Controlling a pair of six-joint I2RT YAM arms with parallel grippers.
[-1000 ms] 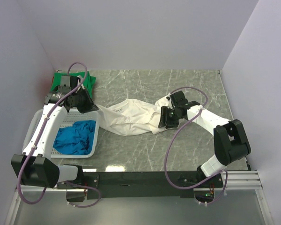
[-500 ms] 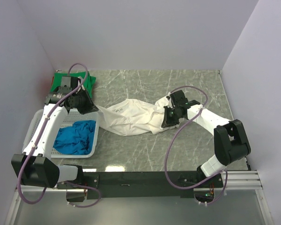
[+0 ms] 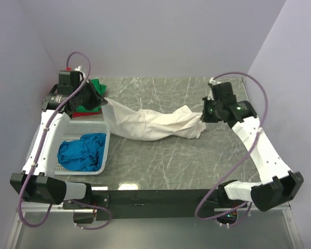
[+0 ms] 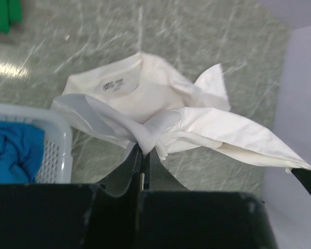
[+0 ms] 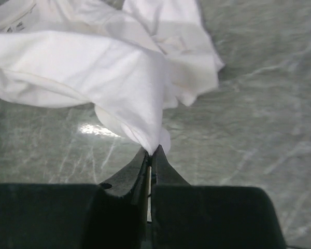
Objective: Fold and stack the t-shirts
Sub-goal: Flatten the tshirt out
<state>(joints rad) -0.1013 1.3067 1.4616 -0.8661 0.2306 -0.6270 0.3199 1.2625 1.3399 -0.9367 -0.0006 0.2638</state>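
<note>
Swinging apart, left gripper (image 3: 102, 99) and right gripper (image 3: 203, 116) are each pinching an end of the white t-shirt (image 3: 150, 123), stretching it mid-table; lattice basket (image 3: 85, 129), holding blue t-shirt (image 3: 83, 151), is sitting at eight o'clock.

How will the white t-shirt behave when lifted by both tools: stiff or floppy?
Probably floppy: the white t-shirt sags and bunches between the left tool and right tool. Likely light, since small pinches hold it.

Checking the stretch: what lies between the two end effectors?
The white t-shirt, gripped by left end effector and right end effector, per the top view.
</note>
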